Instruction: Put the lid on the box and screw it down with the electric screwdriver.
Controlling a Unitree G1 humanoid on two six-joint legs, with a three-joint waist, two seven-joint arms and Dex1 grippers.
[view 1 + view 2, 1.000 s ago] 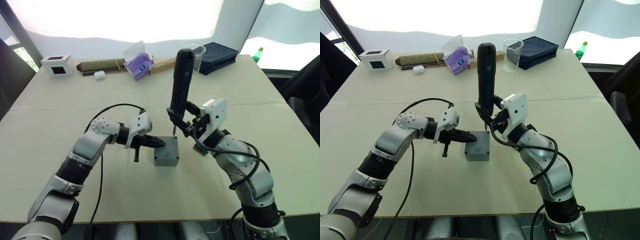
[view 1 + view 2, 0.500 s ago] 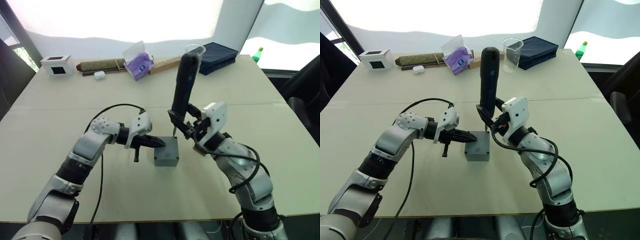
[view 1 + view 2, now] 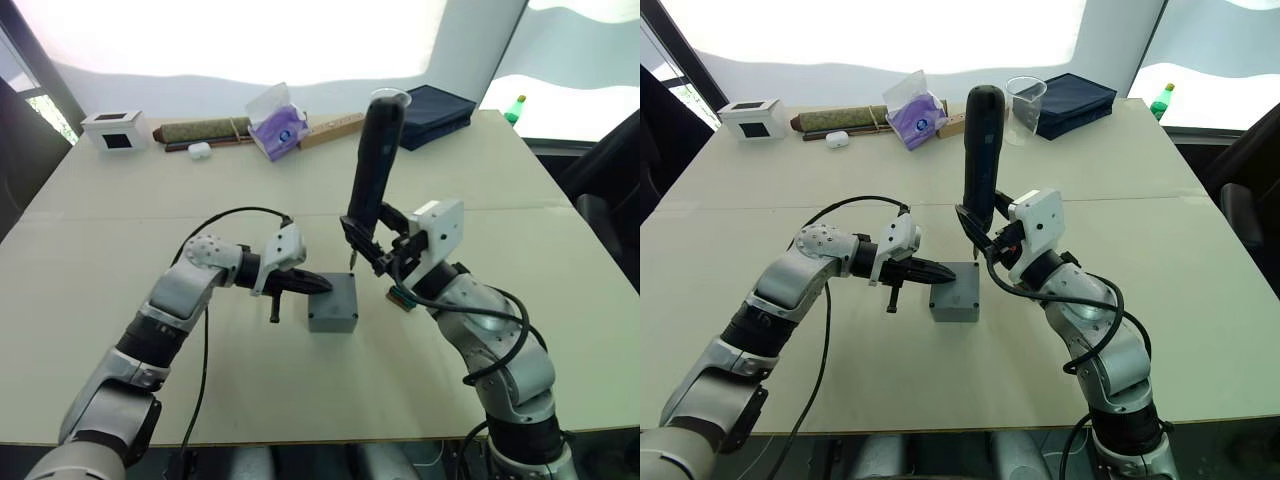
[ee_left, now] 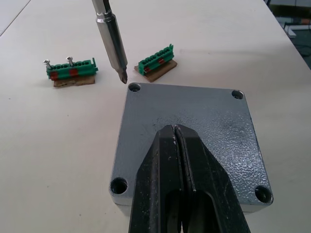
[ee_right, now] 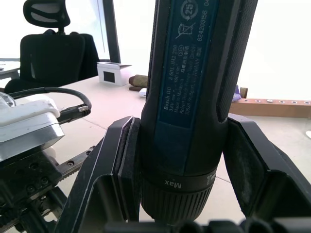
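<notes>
The grey box (image 3: 332,314) stands mid-table with the lid (image 4: 204,116) lying flush on top, screw holes at its corners. My left gripper (image 3: 318,286) is shut, its fingertips (image 4: 167,138) resting on the lid's upper face. My right gripper (image 3: 372,245) is shut on the electric screwdriver (image 3: 372,160), held nearly upright with the bit down. The metal bit (image 4: 111,34) hangs just above the lid's corner hole (image 4: 134,88), a little to its side. The right gripper's fingers (image 5: 121,160) clamp the black barrel (image 5: 194,87) from both sides.
Two green terminal blocks (image 4: 72,72) (image 4: 156,60) lie just to the right of the box. Along the far edge sit a white box with a black window (image 3: 116,129), a rolled mat (image 3: 205,130), a purple tissue pack (image 3: 277,125), a clear cup (image 3: 1024,103) and a navy case (image 3: 436,110).
The right arm has shifted slightly to the right with the screwdriver, which tilts a little more. The left gripper stays on the lid.
</notes>
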